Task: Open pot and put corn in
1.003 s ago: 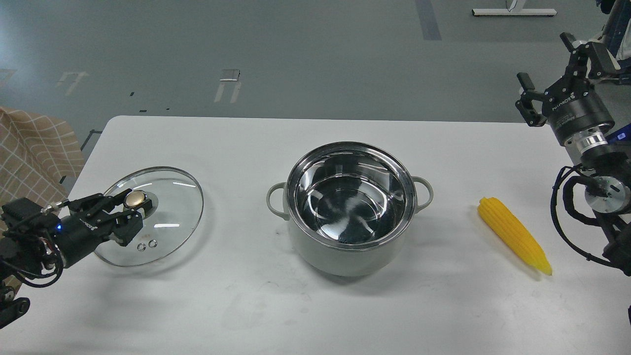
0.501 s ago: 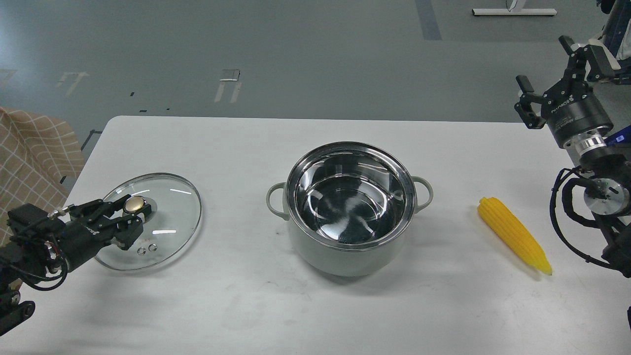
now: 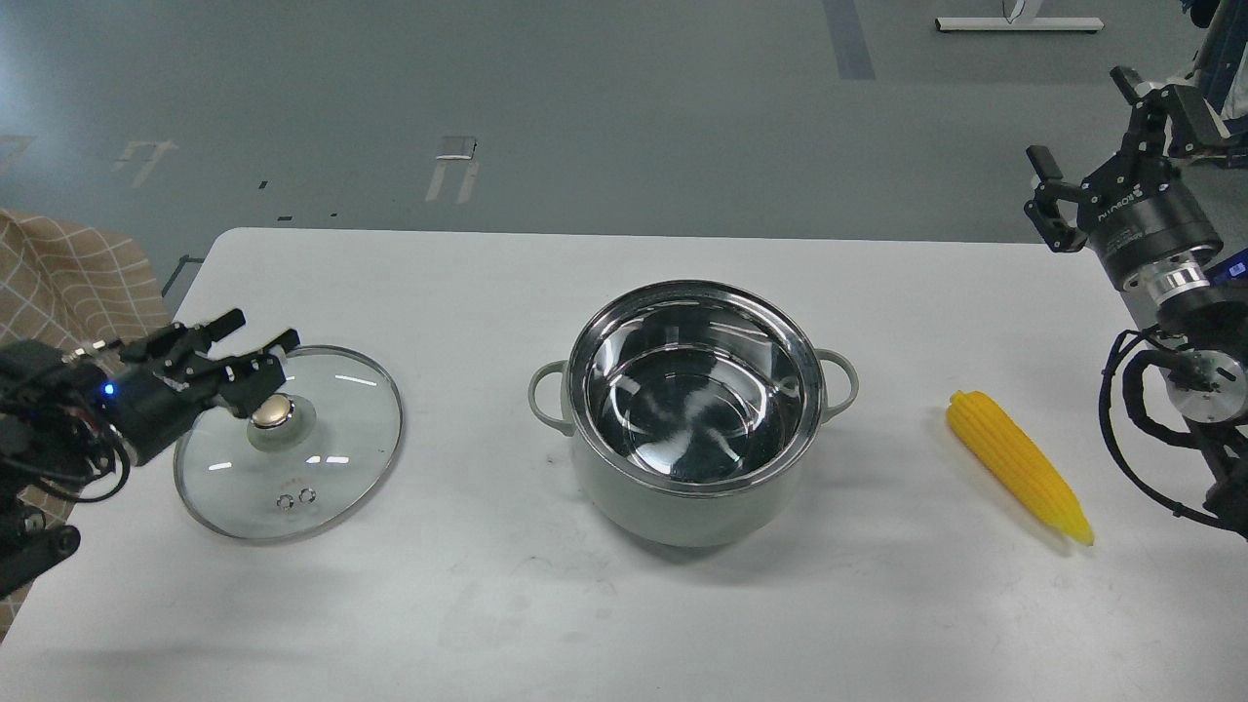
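The pale grey-green pot [image 3: 692, 414] stands uncovered in the middle of the table, its shiny steel inside empty. The yellow corn cob [image 3: 1019, 465] lies on the table to its right, tip pointing to the front right. The glass lid [image 3: 290, 441] with its gold knob [image 3: 271, 413] lies flat on the table at the left. My left gripper [image 3: 255, 343] is open and empty, raised just above the knob. My right gripper [image 3: 1087, 127] is open and empty, held high at the right edge, behind the corn.
The white table [image 3: 487, 604] ends at its far edge behind the pot. A checked tan cloth [image 3: 68, 283] hangs off the left side. Grey floor lies beyond the table.
My left gripper has let go of the lid's knob and lifted up and back. The lid now lies flat on the table. The right arm has barely moved.
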Available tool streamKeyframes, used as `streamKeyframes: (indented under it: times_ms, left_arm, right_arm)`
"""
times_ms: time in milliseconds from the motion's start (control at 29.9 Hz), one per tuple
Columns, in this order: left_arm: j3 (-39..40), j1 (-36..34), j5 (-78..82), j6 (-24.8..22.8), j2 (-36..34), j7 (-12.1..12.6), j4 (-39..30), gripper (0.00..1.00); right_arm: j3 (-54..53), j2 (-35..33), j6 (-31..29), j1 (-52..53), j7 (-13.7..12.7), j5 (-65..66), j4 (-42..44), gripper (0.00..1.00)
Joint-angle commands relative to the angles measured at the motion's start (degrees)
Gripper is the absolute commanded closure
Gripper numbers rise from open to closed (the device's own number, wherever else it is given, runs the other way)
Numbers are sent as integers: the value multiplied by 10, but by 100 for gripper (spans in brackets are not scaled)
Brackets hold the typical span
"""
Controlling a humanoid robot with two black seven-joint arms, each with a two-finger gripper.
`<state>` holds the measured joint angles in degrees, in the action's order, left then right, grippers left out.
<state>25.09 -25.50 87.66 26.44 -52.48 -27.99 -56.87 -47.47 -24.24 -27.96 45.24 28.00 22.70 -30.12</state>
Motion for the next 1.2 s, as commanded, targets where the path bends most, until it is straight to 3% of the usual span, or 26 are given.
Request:
streamKeyframes:
  times_ms: [0,67,134,234,435,535,702,1170]
  left_arm:
    - [4,-79,-131,-81,-10,0,-28,27]
    - [10,-139,-229,-162,-7,0,-34,27]
    - [13,-210,-367,-279,-2,0,-34,24]
    - [14,-259,-491,-369,15,0,-34,23]
    - [46,-304,-633,-476,53,0,-35,14]
    - [78,-305,-638,-510,70,0,-36,9]
    - [85,-305,-638,-518,77,0,-39,4]
    - [85,-305,-638,-520,77,0,-49,4]
  right_arm:
    - [46,-27,0,24,0,65,-10,0]
    - [89,-48,0,49,0,120,-33,0]
    - [130,-90,0,68,0,174,-75,0]
    - [163,-136,0,75,0,238,-125,0]
    - [221,-211,3,75,0,523,-245,0]
    - [233,-240,5,67,0,668,-274,0]
    - [273,-244,23,62,0,790,-274,0]
    - [331,-172,39,34,0,887,-210,0]
